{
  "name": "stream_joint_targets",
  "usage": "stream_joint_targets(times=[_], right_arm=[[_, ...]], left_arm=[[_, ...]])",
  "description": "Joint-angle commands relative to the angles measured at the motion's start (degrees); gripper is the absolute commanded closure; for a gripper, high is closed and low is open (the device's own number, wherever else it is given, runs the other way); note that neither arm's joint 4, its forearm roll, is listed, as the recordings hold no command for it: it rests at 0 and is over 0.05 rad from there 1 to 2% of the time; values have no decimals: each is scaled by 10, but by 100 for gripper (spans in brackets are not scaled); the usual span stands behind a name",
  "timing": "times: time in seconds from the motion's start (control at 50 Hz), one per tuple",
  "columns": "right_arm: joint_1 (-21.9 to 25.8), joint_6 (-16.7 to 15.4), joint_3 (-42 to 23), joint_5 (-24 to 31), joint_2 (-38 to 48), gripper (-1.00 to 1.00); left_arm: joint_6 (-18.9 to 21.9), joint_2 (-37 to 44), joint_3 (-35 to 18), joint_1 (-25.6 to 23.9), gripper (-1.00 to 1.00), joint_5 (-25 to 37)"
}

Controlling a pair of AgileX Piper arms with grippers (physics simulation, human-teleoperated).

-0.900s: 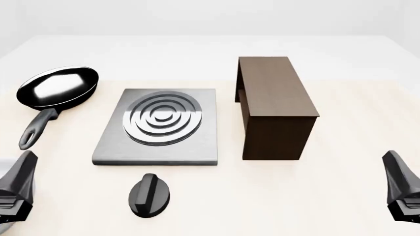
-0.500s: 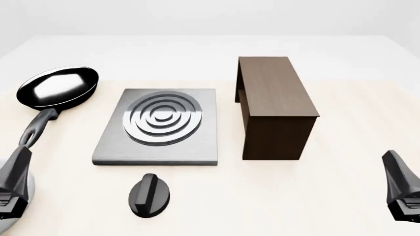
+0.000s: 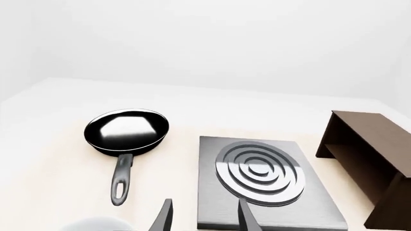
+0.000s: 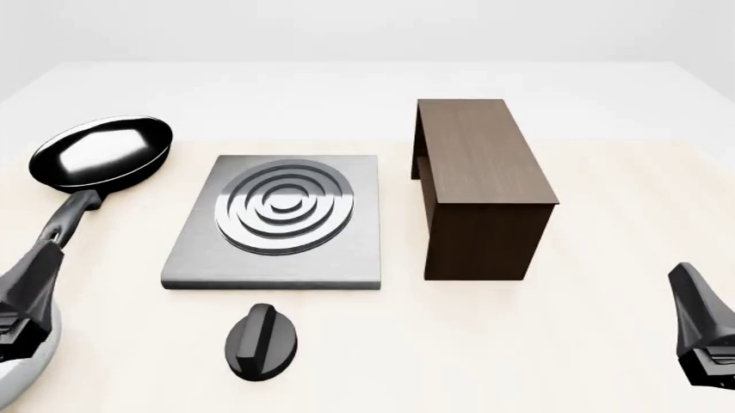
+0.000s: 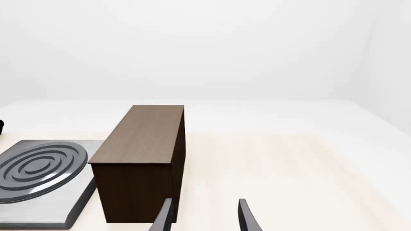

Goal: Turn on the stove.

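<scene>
Two grippers idle; left gripper (image 4: 26,297), fingers parted and empty, sits nearer knob (image 4: 262,342), lower centre, ridge pointing up-frame.

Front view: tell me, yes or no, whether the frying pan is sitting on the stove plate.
No. The frying pan lies on the table to the left of the stove plate, with bare tabletop between them.

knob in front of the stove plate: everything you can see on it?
The knob is a small, round, glossy black dial with a raised ridge running across its top, pointing roughly away from the arms. It lies flat on the table, just in front of the grey stove plate and apart from it. Nothing touches it; neither end effector is near.
</scene>
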Motion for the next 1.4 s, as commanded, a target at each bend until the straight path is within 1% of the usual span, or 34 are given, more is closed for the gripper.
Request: stream_joint_targets(times=[0.02,0.1,0.12,0.14,0.16,0.2,0.24,0.3,0.34,0.38,0.42,0.46,0.5,0.6,0.66,0.72,0.76,0.8,0.84,0.88,0.96,1.0,1.02,1.04,1.08,1.1,1.12,1.14,1.16,1.24,1.32,1.4], right_arm=[[0,0,0,0,0,-100],[0,0,0,0,0,-100],[0,0,0,0,0,-100],[0,0,0,0,0,-100],[0,0,0,0,0,-100],[0,1,0,0,0,-100],[0,0,0,0,0,-100],[0,0,0,0,0,-100],[0,0,0,0,0,-100],[0,0,0,0,0,-100],[0,0,0,0,0,-100],[0,0,0,0,0,-100],[0,0,0,0,0,-100],[0,0,0,0,0,-100],[0,1,0,0,0,-100],[0,0,0,0,0,-100],[0,0,0,0,0,-100],[0,0,0,0,0,-100],[0,0,0,0,0,-100],[0,0,0,0,0,-100],[0,0,0,0,0,-100],[0,0,0,0,0,-100],[0,0,0,0,0,-100],[0,0,0,0,0,-100],[0,0,0,0,0,-100],[0,0,0,0,0,-100],[0,0,0,0,0,-100],[0,0,0,0,0,-100],[0,1,0,0,0,-100],[0,0,0,0,0,-100],[0,0,0,0,0,-100],[0,0,0,0,0,-100]], left_arm=[[-43,42,-54,2,-100,43],[-59,73,-82,-1,-100,66],[-86,89,-87,-7,-100,66],[-97,89,-91,-11,-100,71],[-98,111,-99,-10,-100,74],[-104,125,-109,-8,-100,80],[-95,127,-123,-9,-100,97],[-99,136,-136,-10,-100,116],[-93,145,-140,-7,-100,124],[-97,166,-141,-17,-100,128],[-110,179,-142,-32,-100,131],[-95,193,-151,-29,-100,142],[-102,198,-155,-42,-100,149],[-103,216,-157,-48,-100,165],[-112,237,-154,-50,-100,164],[-116,241,-150,-51,-100,170],[-111,255,-147,-45,-100,166],[-122,274,-139,-50,-100,154],[-115,293,-133,-51,-100,145],[-135,307,-119,-69,-100,131],[-146,346,-94,-81,-100,95],[-144,344,-87,-87,-100,87],[-167,344,-77,-100,-100,80],[-173,345,-72,-105,-100,77],[-170,343,-69,-100,-100,82],[-179,337,-67,-108,-100,85],[-199,336,-60,-128,-100,81],[-192,336,-60,-120,-100,83],[-207,333,-54,-131,-100,81],[-204,341,-49,-131,-100,77],[-218,382,-28,-139,-100,35],[-222,382,-25,-146,-100,35]])
